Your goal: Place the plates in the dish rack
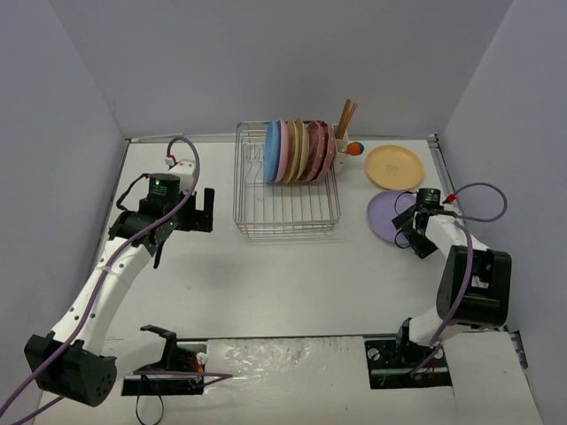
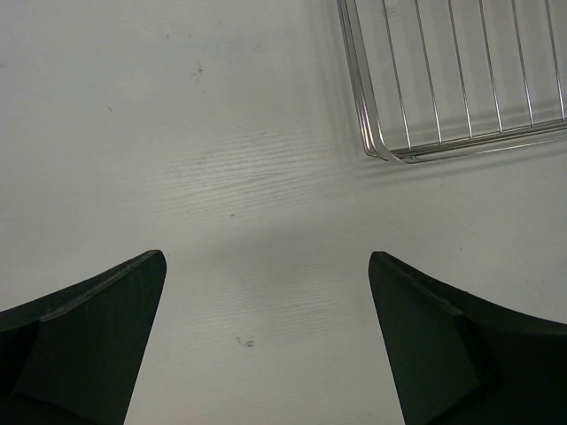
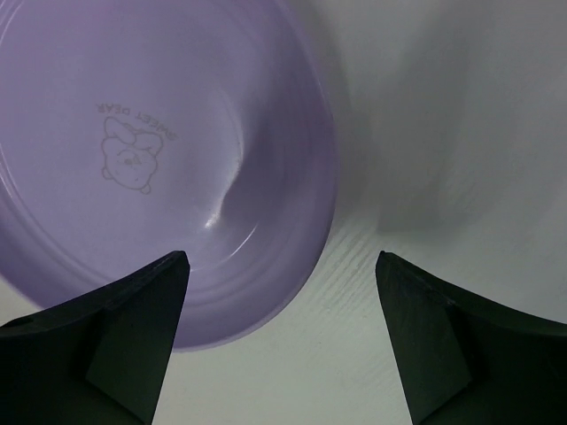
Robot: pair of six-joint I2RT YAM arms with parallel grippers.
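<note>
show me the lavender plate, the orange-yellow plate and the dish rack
lavender plate (image 3: 151,106), right wrist view, inner face
orange-yellow plate (image 1: 395,166), top external view, centre
dish rack (image 1: 285,208), top external view, bare front wires

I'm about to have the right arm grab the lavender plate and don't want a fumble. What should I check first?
1. Right gripper open: ok.
2. Rim of the lavender plate between its fingers: ok.
3. Nothing lying on the part of that plate in view: ok.
4. Fingers low enough to catch the rim: cannot tell.
5. Free slots in the dish rack: ok, near half bare.
6. Left gripper open, off the rack: ok.
</note>
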